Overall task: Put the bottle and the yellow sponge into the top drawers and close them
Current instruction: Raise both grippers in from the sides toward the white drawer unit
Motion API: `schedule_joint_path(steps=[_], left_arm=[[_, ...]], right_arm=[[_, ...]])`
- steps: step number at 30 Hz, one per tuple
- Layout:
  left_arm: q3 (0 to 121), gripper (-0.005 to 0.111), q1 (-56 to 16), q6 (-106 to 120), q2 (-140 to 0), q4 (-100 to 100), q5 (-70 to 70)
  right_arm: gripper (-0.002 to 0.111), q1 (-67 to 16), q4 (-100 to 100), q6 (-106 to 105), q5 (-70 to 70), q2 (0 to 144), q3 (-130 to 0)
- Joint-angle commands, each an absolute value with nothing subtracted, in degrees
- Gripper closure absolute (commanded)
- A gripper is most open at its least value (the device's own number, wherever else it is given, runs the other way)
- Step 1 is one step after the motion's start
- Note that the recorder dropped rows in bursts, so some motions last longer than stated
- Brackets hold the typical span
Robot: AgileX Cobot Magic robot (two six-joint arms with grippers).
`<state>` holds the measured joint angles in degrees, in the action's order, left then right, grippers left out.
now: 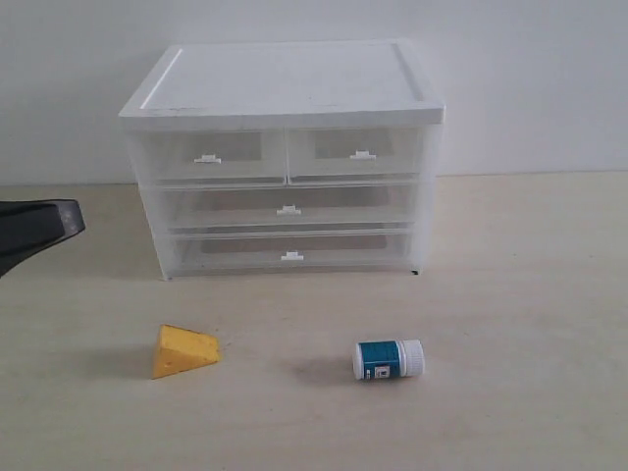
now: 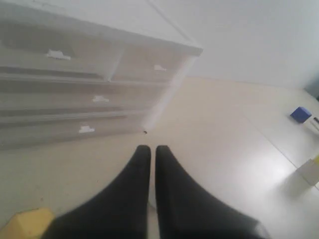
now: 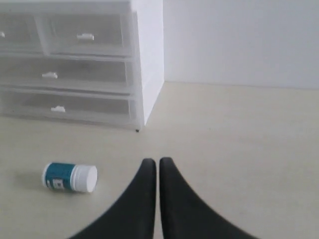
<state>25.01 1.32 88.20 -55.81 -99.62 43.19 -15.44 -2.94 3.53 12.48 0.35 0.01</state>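
Ahead, top drawers (image 1: 211, 157) closed; bottle (image 1: 389, 359), yellow sponge (image 1: 183, 350) apart before cabinet (image 1: 285, 88); left hand (image 2: 149, 148), right hand (image 3: 157, 160) clenched, empty.

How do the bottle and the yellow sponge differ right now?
The bottle is a round white cylinder with a teal label, lying on its side; the yellow sponge is a plain wedge. The bottle lies right, the sponge left. Both sit on the table, outside the closed top drawers.

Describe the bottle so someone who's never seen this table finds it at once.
Find the white drawer cabinet at the back of the table. In front of it, toward its right side, the bottle lies on its side. It is white with a teal label, unlike the yellow sponge to its left.
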Motion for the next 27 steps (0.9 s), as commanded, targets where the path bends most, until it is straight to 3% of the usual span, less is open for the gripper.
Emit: schedule_joint_path(steps=[1,13,20,27], left_arm=[[27.0,0.103,1.4,91.1,-59.3,-99.9,43.6],[31.0,0.103,1.4,91.4,-63.8,-99.9,44.6],[31.8,0.103,1.4,91.9,-63.8,-99.9,44.7],[32.7,0.103,1.4,91.9,-63.8,-99.9,45.3]], right_arm=[[0.108,-15.3,-3.6,3.0,4.7,0.0,0.0],[0.108,-15.3,1.2,22.3,-12.9,0.0,0.0],[0.108,-16.4,0.9,28.2,-10.7,3.9,-6.7],[0.108,-17.3,0.6,27.4,6.4,21.7,-25.4]])
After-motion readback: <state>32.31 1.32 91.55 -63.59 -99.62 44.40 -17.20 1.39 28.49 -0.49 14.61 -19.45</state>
